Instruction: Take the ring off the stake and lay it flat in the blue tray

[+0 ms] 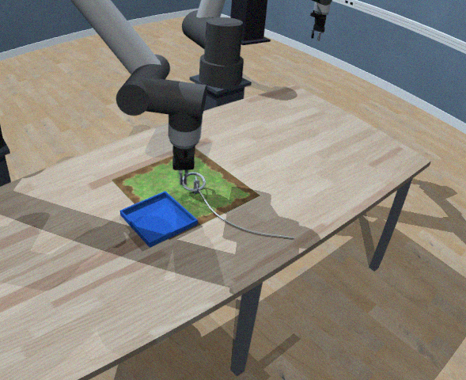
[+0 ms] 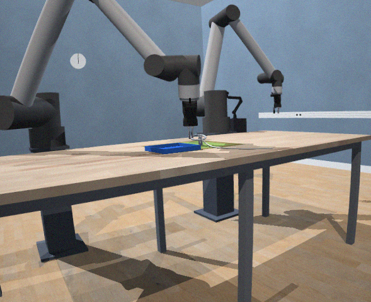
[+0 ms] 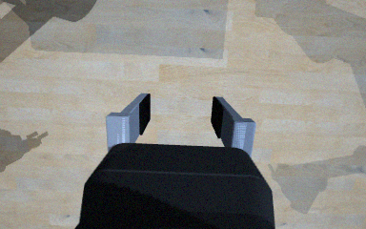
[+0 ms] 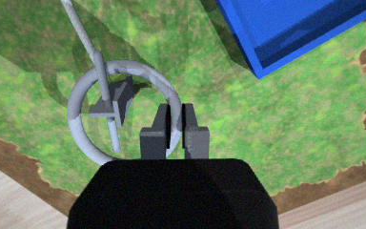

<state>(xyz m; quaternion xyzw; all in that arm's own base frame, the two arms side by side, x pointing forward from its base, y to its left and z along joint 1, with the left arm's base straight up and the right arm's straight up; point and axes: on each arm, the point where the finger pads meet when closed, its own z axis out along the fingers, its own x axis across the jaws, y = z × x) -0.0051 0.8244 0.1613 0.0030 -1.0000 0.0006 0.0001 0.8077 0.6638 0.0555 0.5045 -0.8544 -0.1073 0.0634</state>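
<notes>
The grey ring (image 1: 192, 172) (image 4: 76, 131) is held tilted above the green mat. It is around the grey stake (image 1: 196, 183) (image 2: 200, 141) (image 4: 124, 101). In the right wrist view one end of the stake's crossbar overlaps the ring and the other end shows inside it. My right gripper (image 1: 183, 183) (image 2: 190, 137) (image 4: 176, 116) is shut on the ring's side nearest the fingers. The blue tray (image 1: 176, 231) (image 2: 176, 150) (image 4: 260, 72) lies on a corner of the mat. My left gripper (image 1: 316, 38) (image 2: 276, 111) (image 3: 181, 108) is open and empty, far from the table.
A grey cable (image 1: 225, 222) (image 4: 78, 23) runs from the stake across the mat and table towards the front edge. The green and brown mat (image 1: 141, 181) (image 4: 275, 138) lies under the stake. The wooden table top (image 1: 314, 163) extends on both sides.
</notes>
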